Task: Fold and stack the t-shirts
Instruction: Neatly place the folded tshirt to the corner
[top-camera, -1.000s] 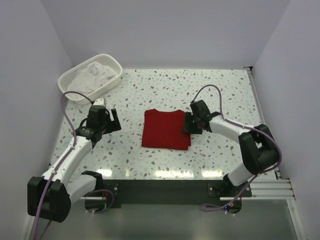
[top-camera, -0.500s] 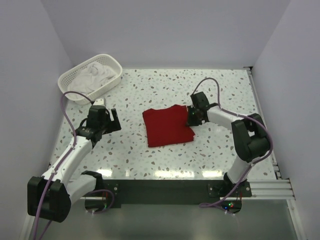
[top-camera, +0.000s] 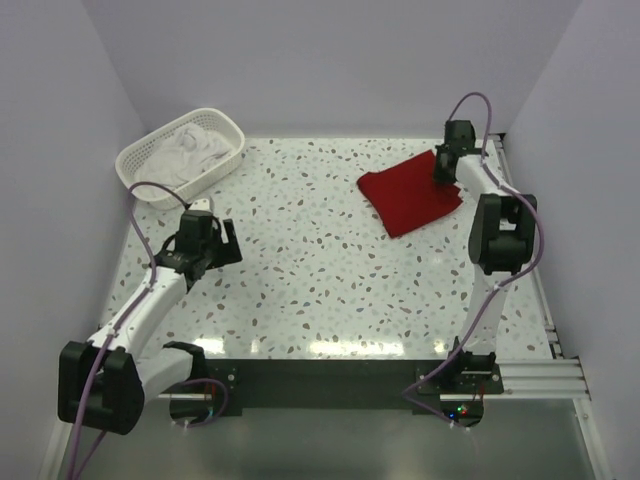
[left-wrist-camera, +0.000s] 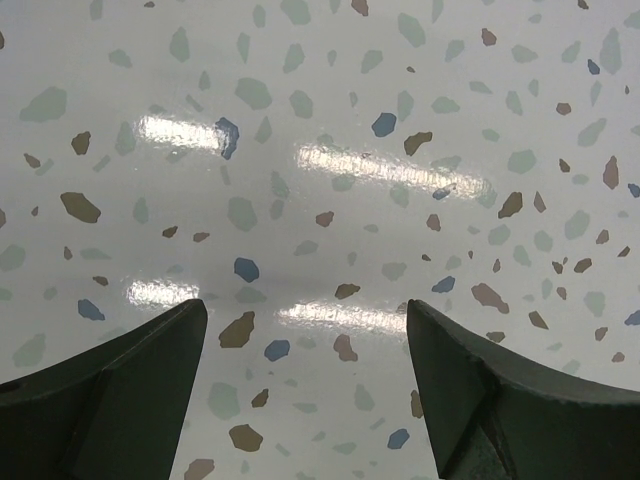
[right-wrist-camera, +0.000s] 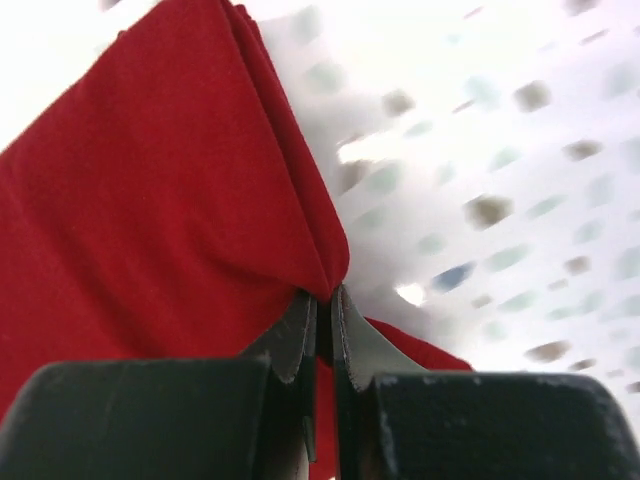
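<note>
A deep red t-shirt (top-camera: 410, 198), folded into a compact tilted rectangle, is seen at the far right of the worktop (top-camera: 320, 260), one edge pinched between the jaws of the right gripper (right-wrist-camera: 322, 310), while white t-shirts (top-camera: 190, 148) are heaped crumpled in a basket (top-camera: 135, 165) at the far left corner.

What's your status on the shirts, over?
Right gripper shut on folded red shirt, far right. Left gripper open, empty. White shirts in basket. Nothing in the way.
</note>
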